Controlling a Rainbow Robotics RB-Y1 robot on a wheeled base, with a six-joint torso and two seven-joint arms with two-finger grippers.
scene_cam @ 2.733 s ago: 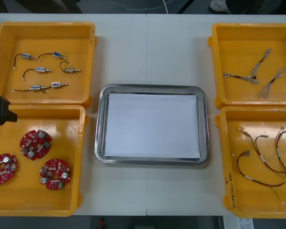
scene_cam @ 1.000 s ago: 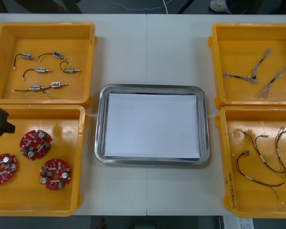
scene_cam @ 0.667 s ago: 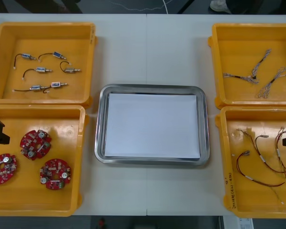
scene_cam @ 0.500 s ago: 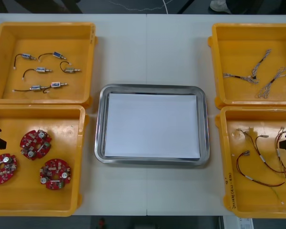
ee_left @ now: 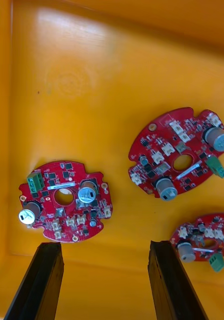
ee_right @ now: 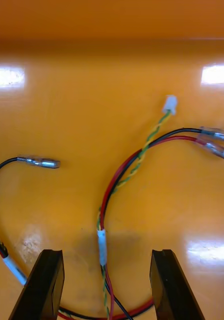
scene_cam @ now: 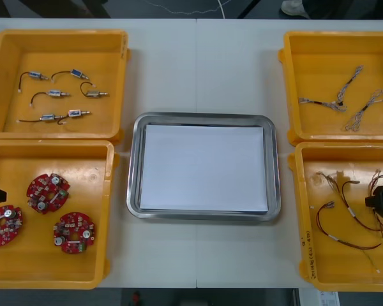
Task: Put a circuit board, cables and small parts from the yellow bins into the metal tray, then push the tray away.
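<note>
Both arms are working over the near bins; the left gripper (ee_left: 104, 245) is hanging wide open and empty over the near left yellow bin (scene_cam: 108, 210), with one round red circuit board (ee_left: 64, 200) lying flat just ahead of the gap, closer to one finger than the other, and a second board (ee_left: 179, 152) lying beyond it; the right gripper (ee_right: 106, 252) is gaping just as wide, gripping nothing, low over the near right bin (scene_cam: 300, 210), its fingers straddling a white sleeve (ee_right: 102, 245) on the red and yellow cables (ee_right: 137, 165); the metal tray (scene_cam: 133, 172) is sitting mid-table between the bins, its white lining bare, so I'm judging the loading not yet begun; the small metal parts (scene_cam: 57, 95) are waiting in the far left bin (scene_cam: 124, 64) and the twisted blue and white cables (scene_cam: 345, 95) in the far right bin (scene_cam: 286, 83); now the risks: those wires are crossing and looping over one another, so a pinch at the sleeve may be dragging several up in a tangle, or slipping off the thin strand; on the left, the board is lying flat and off-centre, so a finger may be landing on top of it or shoving it into its neighbour
</note>
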